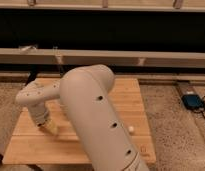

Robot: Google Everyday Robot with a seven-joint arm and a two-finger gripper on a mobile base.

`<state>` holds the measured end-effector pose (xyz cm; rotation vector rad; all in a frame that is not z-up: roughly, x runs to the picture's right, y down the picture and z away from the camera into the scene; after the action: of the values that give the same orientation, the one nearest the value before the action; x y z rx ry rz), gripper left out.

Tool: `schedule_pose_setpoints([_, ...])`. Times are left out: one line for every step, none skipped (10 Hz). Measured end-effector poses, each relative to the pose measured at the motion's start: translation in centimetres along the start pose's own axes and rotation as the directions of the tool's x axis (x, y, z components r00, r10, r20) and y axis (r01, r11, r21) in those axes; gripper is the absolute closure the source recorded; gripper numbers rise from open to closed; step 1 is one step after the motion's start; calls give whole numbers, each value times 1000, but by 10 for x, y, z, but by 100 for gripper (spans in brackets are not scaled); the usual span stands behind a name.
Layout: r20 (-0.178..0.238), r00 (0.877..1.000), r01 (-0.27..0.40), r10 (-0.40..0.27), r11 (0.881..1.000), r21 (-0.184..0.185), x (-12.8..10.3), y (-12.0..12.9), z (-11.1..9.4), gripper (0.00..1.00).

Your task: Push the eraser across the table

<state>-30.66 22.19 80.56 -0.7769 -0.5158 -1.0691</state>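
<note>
One gripper [52,129] low over one table [129,100], left part.

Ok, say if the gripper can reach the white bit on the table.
Probably not directly: the gripper sits low over the table, and the arm's own link lies between it and the white bit.

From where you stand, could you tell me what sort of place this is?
Probably a robot test space: a low wooden table on speckled floor, a blue cabled device nearby, the gripper low over the table's left side.

Jaws over left of table [135,100]
</note>
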Motion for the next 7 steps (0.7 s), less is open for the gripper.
schedule_pose_setpoints([8,1000,-1,1,1000,3,1,3,-1,20])
schedule_pose_setpoints([18,1000,3,-3,1000,4,0,5,-1,20])
schedule_pose_setpoints([24,1000,6,-6,1000,4,-1,6,0,20])
schedule_pose_setpoints([28,1000,8,-8,1000,2,-1,6,1,20])
schedule_pose_setpoints([30,999,12,-11,1000,-7,-2,6,4,20])
schedule_pose_setpoints([29,1000,13,-13,1000,-20,-2,6,9,20])
schedule_pose_setpoints([28,1000,14,-13,999,-29,-2,5,12,20])
